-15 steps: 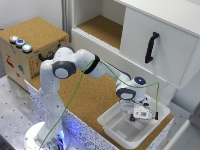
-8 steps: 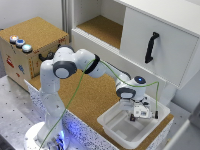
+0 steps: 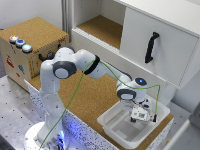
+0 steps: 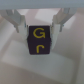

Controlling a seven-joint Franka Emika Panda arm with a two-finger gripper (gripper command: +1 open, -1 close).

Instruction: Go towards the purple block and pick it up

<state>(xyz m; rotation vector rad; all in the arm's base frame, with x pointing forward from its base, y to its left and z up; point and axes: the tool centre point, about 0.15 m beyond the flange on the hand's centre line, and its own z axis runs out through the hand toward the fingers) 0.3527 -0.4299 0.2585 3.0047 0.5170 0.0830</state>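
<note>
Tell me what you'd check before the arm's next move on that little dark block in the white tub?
1. Purple block in sight: ok, it shows in the wrist view.
2. Block between the fingers: ok, one finger on each side.
3. Gripper over the white tub: ok.
4. Fingers touching the block: cannot tell, too blurred.
5. Block lifted off the tub floor: cannot tell.
</note>
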